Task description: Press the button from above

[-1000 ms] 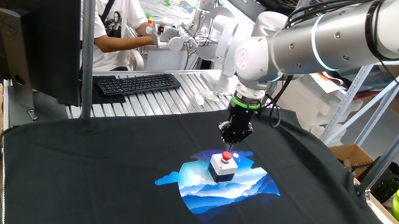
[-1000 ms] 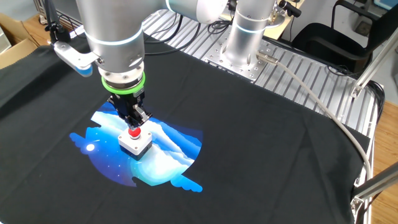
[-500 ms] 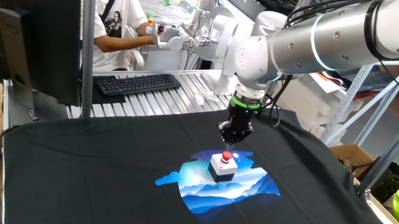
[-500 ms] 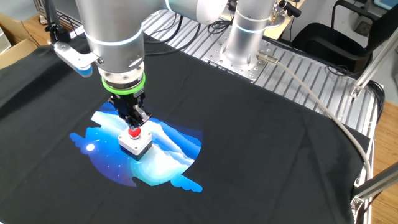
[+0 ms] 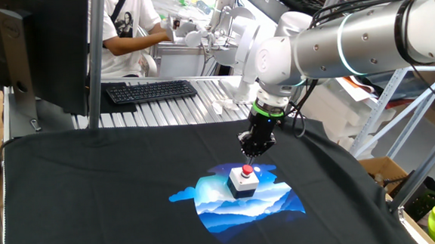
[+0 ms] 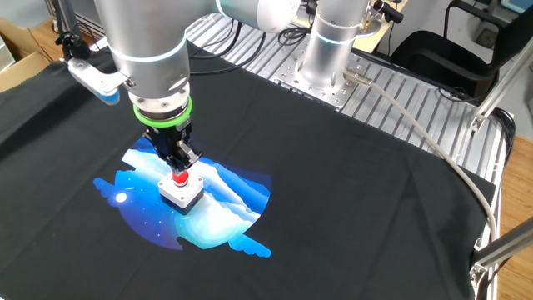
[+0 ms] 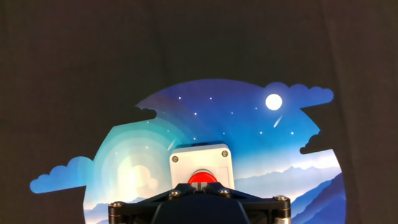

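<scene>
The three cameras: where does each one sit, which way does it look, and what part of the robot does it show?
One fixed view: at the table's near edge, looking across the black cloth toward a keyboard and a person; shows the arm reaching in from the right and the claw over the button.
The other fixed view: high on the opposite side, looking down toward the arm's base; shows the arm, claw and button.
Hand view: on the hand, looking down; shows only the claw's body at the bottom edge, and the button.
Shared: all show the button on the blue print.
</scene>
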`<state>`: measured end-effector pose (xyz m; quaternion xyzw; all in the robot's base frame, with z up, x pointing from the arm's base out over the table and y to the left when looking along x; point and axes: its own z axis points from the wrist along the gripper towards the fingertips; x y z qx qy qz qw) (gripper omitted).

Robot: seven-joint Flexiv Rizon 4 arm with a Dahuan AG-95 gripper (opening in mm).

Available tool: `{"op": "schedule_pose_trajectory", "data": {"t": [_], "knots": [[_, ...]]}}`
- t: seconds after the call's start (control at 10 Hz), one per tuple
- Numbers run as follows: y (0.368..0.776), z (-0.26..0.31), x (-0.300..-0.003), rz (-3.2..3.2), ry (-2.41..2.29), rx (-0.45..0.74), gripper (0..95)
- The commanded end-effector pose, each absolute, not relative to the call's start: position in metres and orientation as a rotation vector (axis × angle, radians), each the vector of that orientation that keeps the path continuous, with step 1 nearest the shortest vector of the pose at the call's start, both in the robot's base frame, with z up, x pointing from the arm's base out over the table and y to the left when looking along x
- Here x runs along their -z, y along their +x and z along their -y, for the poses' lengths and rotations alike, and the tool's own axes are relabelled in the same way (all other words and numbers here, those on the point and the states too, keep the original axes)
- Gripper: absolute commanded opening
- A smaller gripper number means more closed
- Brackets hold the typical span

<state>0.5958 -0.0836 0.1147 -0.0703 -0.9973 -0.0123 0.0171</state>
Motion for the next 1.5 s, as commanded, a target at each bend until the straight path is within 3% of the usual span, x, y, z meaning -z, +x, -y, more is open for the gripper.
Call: {"op": "schedule_pose_trajectory", "data": {"t": [0.1,1.5], "knots": [[0.595,0.084,-0.115,3.099,-0.226,0.033,0.0],[0.596,0.082,-0.105,3.071,-0.233,0.003,0.0]]}}
